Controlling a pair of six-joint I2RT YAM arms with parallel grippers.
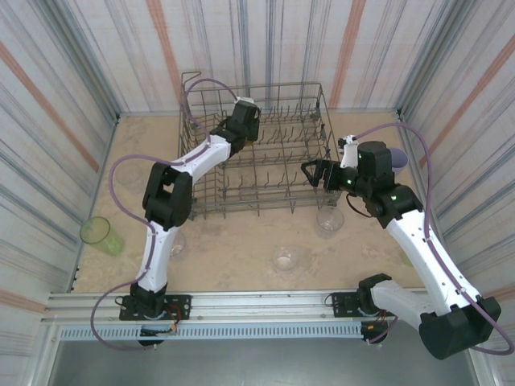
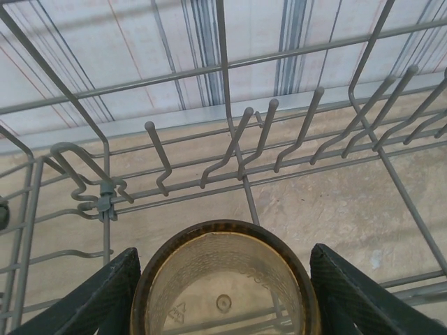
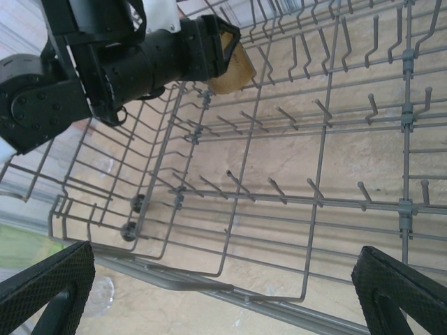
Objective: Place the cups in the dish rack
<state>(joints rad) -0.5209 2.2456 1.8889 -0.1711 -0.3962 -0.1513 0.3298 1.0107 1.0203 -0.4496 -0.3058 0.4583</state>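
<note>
From above, the left gripper (image 1: pixel 244 112) hangs inside the large grey wire dish rack (image 1: pixel 273 153), and the right gripper (image 1: pixel 310 171) sits at its right side. The left wrist view shows an amber-brown plastic tumbler (image 2: pixel 223 286) clamped between the left fingers (image 2: pixel 91 300), above the tines. The right wrist view shows the right fingers (image 3: pixel 42 286) spread wide, empty.

Bright, diffuse overhead light covers my desk (image 1: pixel 241 241) evenly; shadows under the dish rack (image 1: pixel 290 153) are faint. In my wrist views the wires bow near the edges, and my fingers (image 2: pixel 91 300) read dark.
</note>
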